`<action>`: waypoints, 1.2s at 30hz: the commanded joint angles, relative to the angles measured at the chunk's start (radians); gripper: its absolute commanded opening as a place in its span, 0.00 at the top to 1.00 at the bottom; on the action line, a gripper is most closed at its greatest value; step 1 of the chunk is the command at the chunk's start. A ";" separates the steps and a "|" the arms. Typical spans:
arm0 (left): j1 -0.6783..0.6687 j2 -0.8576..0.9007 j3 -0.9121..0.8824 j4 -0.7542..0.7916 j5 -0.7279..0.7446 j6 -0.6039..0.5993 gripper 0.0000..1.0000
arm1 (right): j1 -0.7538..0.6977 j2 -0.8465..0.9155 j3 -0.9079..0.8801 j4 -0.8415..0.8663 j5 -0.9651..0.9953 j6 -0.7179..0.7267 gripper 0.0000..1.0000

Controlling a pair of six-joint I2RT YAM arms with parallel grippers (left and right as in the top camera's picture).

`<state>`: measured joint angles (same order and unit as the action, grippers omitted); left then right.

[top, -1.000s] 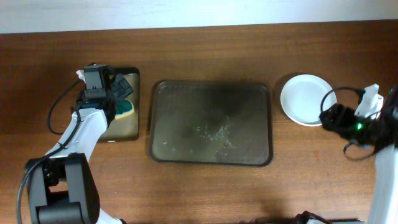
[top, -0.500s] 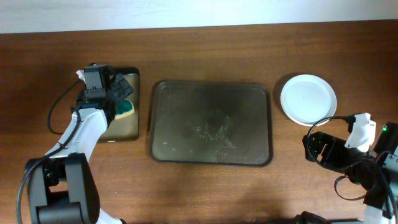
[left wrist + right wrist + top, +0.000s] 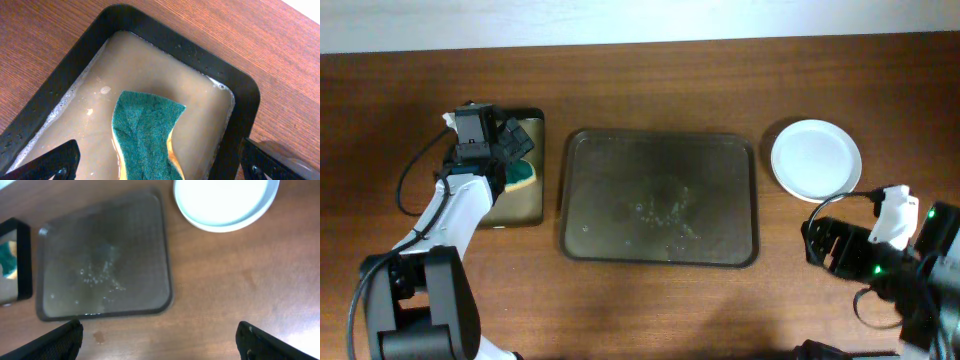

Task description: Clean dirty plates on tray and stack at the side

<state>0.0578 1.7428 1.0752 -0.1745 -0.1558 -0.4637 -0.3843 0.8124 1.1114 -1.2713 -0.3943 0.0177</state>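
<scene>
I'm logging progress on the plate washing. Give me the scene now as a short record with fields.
tray: holds no plates; wet and sudsy
plates: stacked right of the tray; count unclear
sponge: lies in soapy water in the black tray
left gripper: open, over the sponge
right gripper: open, empty, apart from the plates

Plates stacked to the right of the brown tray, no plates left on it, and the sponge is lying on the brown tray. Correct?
No. The sponge lies in the small black tray of soapy water, not on the brown tray; the left wrist view shows it. The plates are stacked right of the brown tray, which holds no plates.
</scene>
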 commanded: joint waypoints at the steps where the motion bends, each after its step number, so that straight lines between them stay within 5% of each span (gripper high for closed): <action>1: 0.004 -0.021 0.003 0.002 0.003 0.010 0.00 | 0.126 -0.132 0.001 0.034 0.153 -0.010 0.02; 7: 0.004 -0.021 0.003 0.002 0.003 0.010 0.01 | 0.359 -0.330 -0.030 0.126 0.283 -0.011 0.02; 12: 0.004 -0.021 0.003 0.002 0.003 0.010 0.01 | 0.378 -0.396 -0.152 0.259 0.248 -0.014 0.02; 21: 0.004 -0.021 0.003 0.002 0.003 0.010 0.01 | 0.403 -0.802 -0.795 0.931 0.079 -0.013 0.02; 26: 0.004 -0.021 0.003 0.002 0.003 0.010 0.00 | 0.425 -0.809 -0.926 1.119 0.081 -0.014 0.02; 36: 0.004 -0.021 0.003 0.002 0.003 0.010 0.01 | 0.402 -0.809 -1.072 1.202 0.194 -0.014 0.02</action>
<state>0.0578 1.7428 1.0752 -0.1741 -0.1558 -0.4637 0.0250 0.0154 0.0853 -0.0753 -0.2253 0.0025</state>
